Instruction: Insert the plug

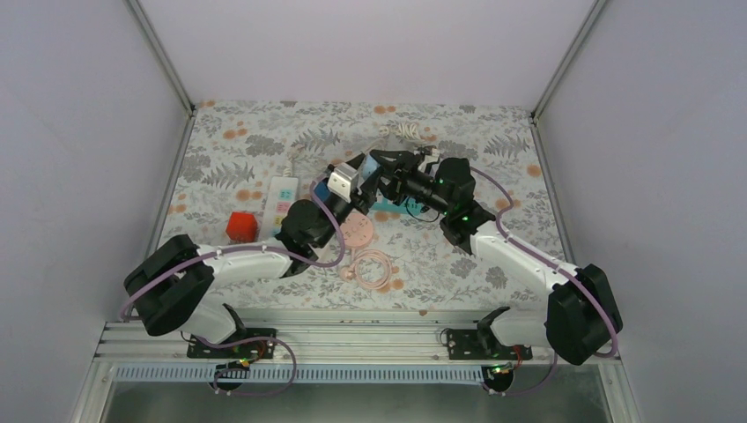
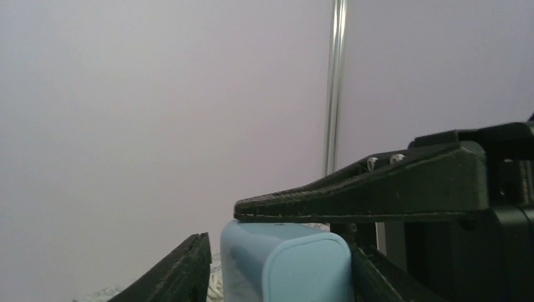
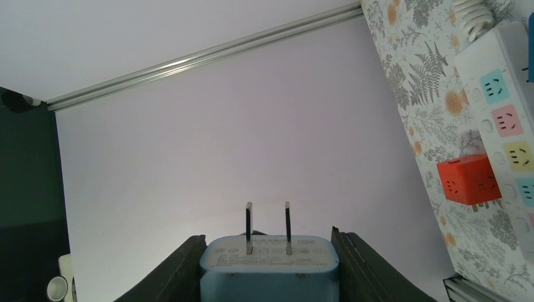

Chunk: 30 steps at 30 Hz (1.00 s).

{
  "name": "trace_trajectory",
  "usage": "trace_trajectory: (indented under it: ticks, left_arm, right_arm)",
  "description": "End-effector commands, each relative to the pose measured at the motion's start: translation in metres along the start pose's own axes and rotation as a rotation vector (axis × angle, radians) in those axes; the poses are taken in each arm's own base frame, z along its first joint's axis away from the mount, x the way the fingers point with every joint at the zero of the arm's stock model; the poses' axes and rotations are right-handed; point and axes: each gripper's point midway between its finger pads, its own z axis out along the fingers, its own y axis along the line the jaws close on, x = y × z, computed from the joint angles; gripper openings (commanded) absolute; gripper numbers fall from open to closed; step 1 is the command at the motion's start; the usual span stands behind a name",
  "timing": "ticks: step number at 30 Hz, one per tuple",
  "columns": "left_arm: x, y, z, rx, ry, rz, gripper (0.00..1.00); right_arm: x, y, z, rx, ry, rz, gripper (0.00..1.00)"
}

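Going left to right: the red cube sits on the mat at the left, and the power strip lies just to its right, running near to far with its coloured sockets facing up. Nothing is plugged into the sockets I can see.

Next is the left gripper, lifted off the table near the middle. The blue plug sits between its fingers. In the left wrist view one finger shows a thin gap to the plug's side, while the other side looks tight against it. I honestly can't tell if that pincer is squeezing or just framing it.

Right against it comes the right gripper, reaching in from the right. Its pincer is clenched on the plug, with both fingers pressed flat on the blue body. The two prongs stick out past the fingertips and point at the side wall, not down at the strip.

So the plug is up in the air mid-table, to the right of the strip and well clear of it. To me this looks like a hand-off or regrasp between the arms, with insertion not started yet.

Next move, I'd guess: one arm has to let go cleanly so the plug doesn't twist. The holder then needs to tip the prongs down, carry it left over a socket, line the prongs up with the slots and push straight in. The strip may slide if nothing steadies it.
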Motion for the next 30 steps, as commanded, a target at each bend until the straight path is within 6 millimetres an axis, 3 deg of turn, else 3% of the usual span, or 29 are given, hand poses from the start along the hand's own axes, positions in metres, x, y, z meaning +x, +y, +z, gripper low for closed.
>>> trace_trajectory:
  ticks: [1, 6, 7, 11, 16, 19, 23, 28, 30]
  left_arm:
    - [0.004, 0.002, -0.001, -0.022, 0.013, -0.011, 0.45]
    - [0.009, 0.006, -0.003, -0.056, 0.049, 0.004, 0.21]
    - [0.009, 0.007, -0.005, -0.058, 0.058, 0.015, 0.18]
    - [0.014, 0.007, -0.009, -0.048, 0.121, 0.094, 0.1]
    - [0.022, 0.0, -0.01, 0.049, 0.254, 0.194, 0.07]
    - [0.041, -0.016, -0.01, 0.266, 0.401, 0.224, 0.07]
    - [0.063, -0.021, -0.019, 0.475, 0.562, 0.262, 0.09]
    - [0.064, -0.024, -0.02, 0.618, 0.588, 0.371, 0.14]
    - [0.075, -0.02, -0.015, 0.631, 0.636, 0.424, 0.15]
  right_arm:
    - [0.009, 0.02, 0.0, -0.049, 0.025, -0.002, 0.25]
    - [0.008, 0.02, -0.001, -0.045, 0.012, -0.012, 0.29]
    - [0.007, 0.019, -0.002, -0.039, 0.005, -0.019, 0.34]
    - [0.002, 0.013, -0.009, 0.007, -0.046, -0.078, 0.74]
    - [-0.014, -0.001, -0.034, 0.097, -0.16, -0.25, 0.96]
    - [-0.029, -0.01, -0.056, 0.148, -0.225, -0.395, 1.0]
    - [-0.045, -0.014, -0.085, 0.239, -0.257, -0.677, 1.0]
    - [-0.073, -0.016, -0.117, 0.396, -0.326, -0.872, 1.0]
    - [-0.083, -0.019, -0.127, 0.428, -0.347, -0.889, 1.0]
